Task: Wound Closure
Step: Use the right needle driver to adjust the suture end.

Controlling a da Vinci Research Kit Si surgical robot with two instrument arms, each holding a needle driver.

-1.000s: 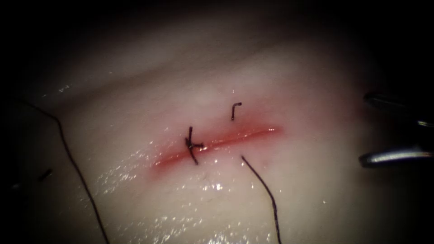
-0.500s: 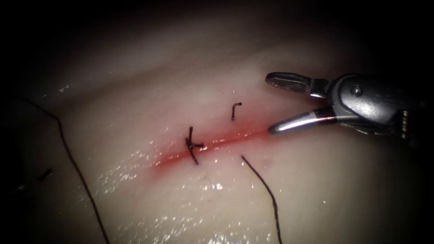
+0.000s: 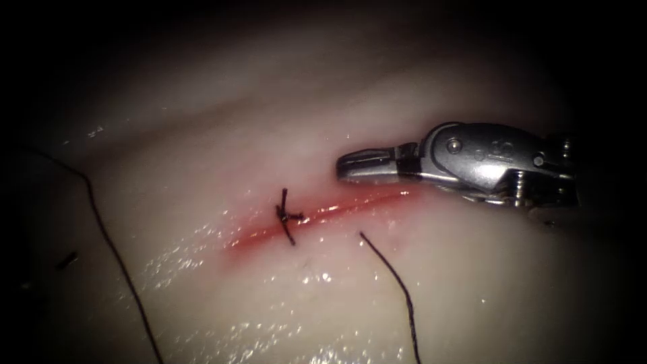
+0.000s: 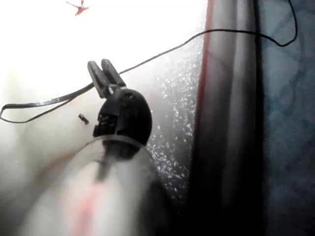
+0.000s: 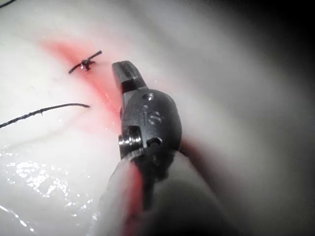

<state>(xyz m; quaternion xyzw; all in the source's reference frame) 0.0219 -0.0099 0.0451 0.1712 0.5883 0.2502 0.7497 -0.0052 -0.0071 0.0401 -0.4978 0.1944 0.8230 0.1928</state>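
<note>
Spotted, in the endoscope view, the right tool [image 3: 364, 165] lying low over the tissue [image 3: 472, 283], just above the right half of the cut [image 3: 337, 207], jaws pressed together; could not tell whether anything sat pinched under them. Noted a dark knotted stitch [image 3: 288, 217] across the cut left of the middle, red fluid [image 3: 259, 234] along the line, a loose thread strand [image 3: 394, 280] running off below and a long thread [image 3: 111, 249] down the far left. Moved to the left wrist view: caught the left tool [image 4: 106, 73] with jaws parted, long thread crossing right at them, grip impossible to confirm. Turned to the right wrist view: saw closed jaws beside the stitch, tip contents hidden.
</note>
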